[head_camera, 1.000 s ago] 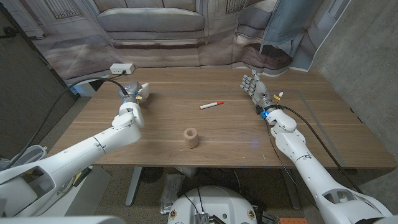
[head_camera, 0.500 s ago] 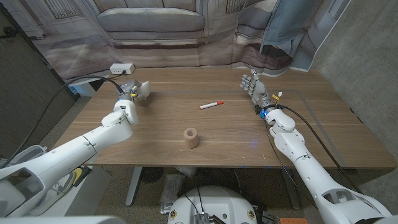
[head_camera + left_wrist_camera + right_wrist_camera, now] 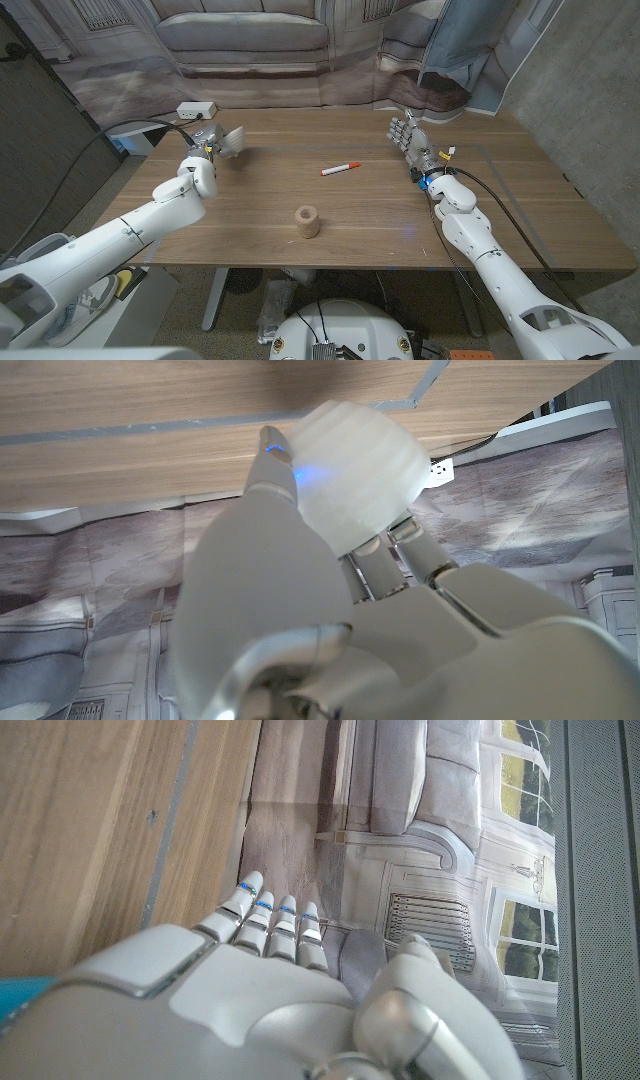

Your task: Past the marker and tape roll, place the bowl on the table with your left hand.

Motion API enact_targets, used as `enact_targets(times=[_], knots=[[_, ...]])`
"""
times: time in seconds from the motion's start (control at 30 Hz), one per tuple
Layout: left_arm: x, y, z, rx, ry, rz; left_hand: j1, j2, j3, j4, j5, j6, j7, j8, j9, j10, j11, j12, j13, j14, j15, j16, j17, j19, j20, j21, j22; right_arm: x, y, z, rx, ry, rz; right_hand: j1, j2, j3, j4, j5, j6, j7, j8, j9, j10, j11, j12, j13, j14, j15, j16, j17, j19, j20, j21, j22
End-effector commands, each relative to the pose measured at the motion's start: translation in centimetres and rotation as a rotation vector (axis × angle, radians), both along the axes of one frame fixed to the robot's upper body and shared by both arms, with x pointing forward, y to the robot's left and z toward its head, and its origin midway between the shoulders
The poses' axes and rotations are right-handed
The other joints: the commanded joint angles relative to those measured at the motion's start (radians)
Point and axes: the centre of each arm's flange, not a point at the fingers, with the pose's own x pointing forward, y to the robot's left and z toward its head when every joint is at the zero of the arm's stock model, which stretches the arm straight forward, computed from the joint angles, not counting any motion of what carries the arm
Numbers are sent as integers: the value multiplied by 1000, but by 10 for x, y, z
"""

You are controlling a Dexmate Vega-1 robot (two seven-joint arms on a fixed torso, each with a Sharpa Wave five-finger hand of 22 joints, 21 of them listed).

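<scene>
My left hand holds a pale translucent bowl above the table's far left part. In the left wrist view the bowl sits tilted between that hand's fingers. A red and white marker lies near the table's middle. Closer to the front edge stands a tan tape roll. At the far right of the table my right hand stands upright with its fingers straight and apart, holding nothing; the right wrist view shows that hand's palm side.
A white power strip sits off the table's far left corner. A draped backdrop hangs behind the wooden table. A thin line is marked on the table near the right hand.
My left hand has carried the bowl a little farther back and to the right, and the bowl now sticks out more from the hand. The right arm, marker and tape roll have stayed put.
</scene>
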Motion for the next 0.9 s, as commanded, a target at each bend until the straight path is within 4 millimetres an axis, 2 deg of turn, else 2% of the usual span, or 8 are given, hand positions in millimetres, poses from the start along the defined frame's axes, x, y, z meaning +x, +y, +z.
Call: enact_targets(times=[0.03,0.4,0.6,0.9], knots=[[-11,-9,-2,5,-8,-18,37,47,5,8,6,143,40,15,82,24,-17,4,156,35,-68,-4,154,-7,-98,9,-2,-6,-6,-2,-12,-25,11,1,10,0,0,1,5,4,1,2,6,-4,-3,6,5,0,-1,5,9,-36,-2,3],[-27,-23,2,20,-23,-49,36,48,6,9,5,145,39,19,79,24,-20,0,160,36,-68,-7,162,-11,-97,17,-4,-10,-8,5,-45,-15,14,1,10,-1,0,1,5,4,1,2,7,-3,-3,6,5,1,-2,6,10,-36,-4,3],[-33,-18,0,10,-19,-86,36,47,6,9,5,142,37,20,79,24,-20,-1,163,35,-68,-10,167,-18,-96,21,-6,-11,-8,1,-37,6,5,0,10,-1,-1,1,6,5,1,2,6,-1,-3,6,5,0,-2,6,11,-35,-6,3],[-35,-13,-13,6,1,-91,36,46,7,9,4,143,38,22,75,25,-19,-3,166,32,-67,-14,172,-22,-95,27,-7,-16,-6,-4,-30,10,-10,0,11,-2,-1,1,6,5,1,2,5,-4,-4,6,4,-1,-3,6,11,-35,-8,4]])
